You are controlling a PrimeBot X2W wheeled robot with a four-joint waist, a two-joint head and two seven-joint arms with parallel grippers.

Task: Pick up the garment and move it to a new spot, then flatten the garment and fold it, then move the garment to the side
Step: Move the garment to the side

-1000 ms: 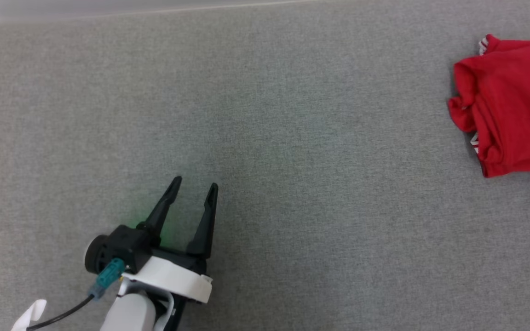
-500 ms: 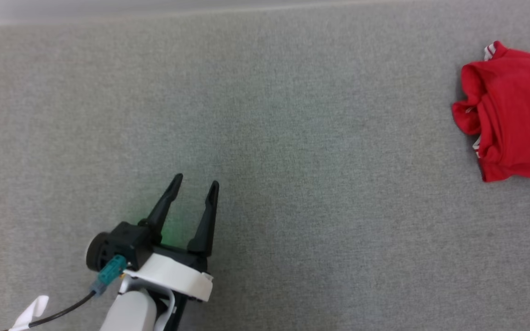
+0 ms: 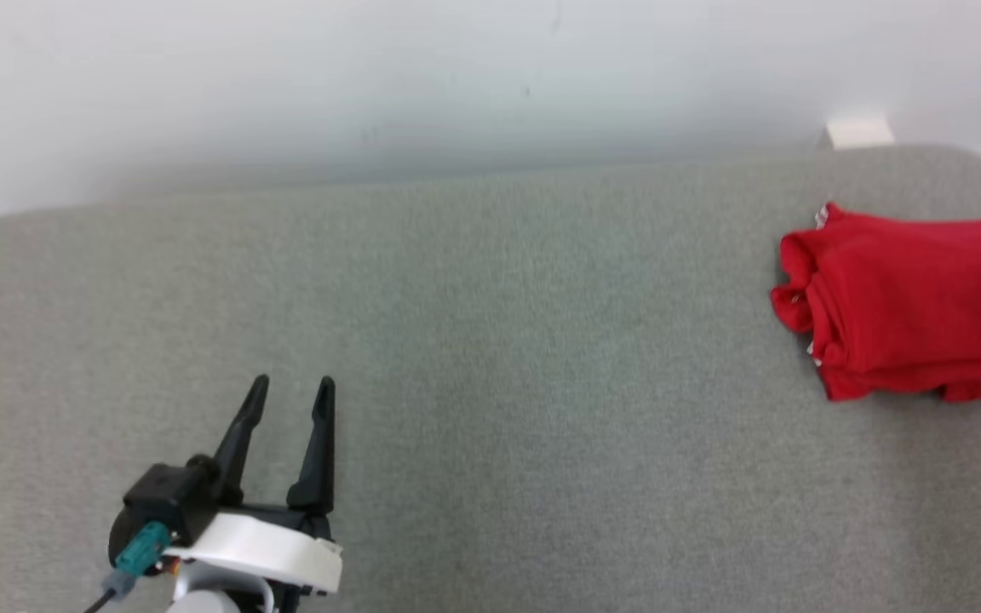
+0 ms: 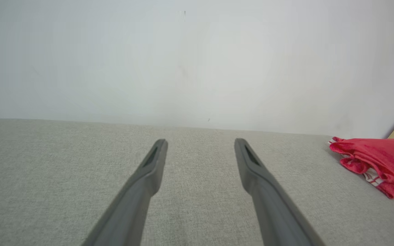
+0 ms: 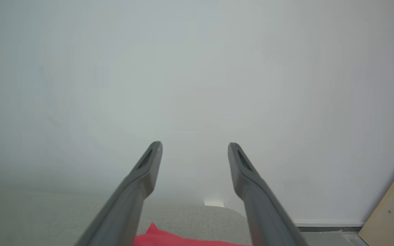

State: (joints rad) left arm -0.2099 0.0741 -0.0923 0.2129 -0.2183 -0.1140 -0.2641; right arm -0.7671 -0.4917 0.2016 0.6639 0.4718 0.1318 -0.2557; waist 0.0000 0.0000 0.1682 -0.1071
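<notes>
The red garment [image 3: 908,306] is lying at the right edge of the head view, a little above mid-height, running off the frame. It is sitting folded in a rough rectangle on the grey fabric surface [image 3: 542,383], with its left end bunching up and a bit of white striped trim peeking out there. Behind the surface a pale wall [image 3: 456,77] is filling the top of the frame, and a small pale block [image 3: 858,133] is sitting at the far edge, just above the garment.

The left gripper [image 3: 293,380] is hanging at the lower left of the head view, well apart from the garment, its two dark fingers pointing up the frame and standing spread with nothing between them. In the left wrist view the same fingers [image 4: 152,160] are gaping over bare grey fabric, with the garment [image 4: 381,160] lying off at the right edge, mid-height.

In the right wrist view the right gripper [image 5: 195,144] is pointing at the wall, its jaws standing wide apart and holding nothing. A strip of the garment [image 5: 169,239] is showing at the bottom edge between the fingers; I cannot tell how close it is. A tan board [image 5: 392,212] is leaning in the lower right corner.
</notes>
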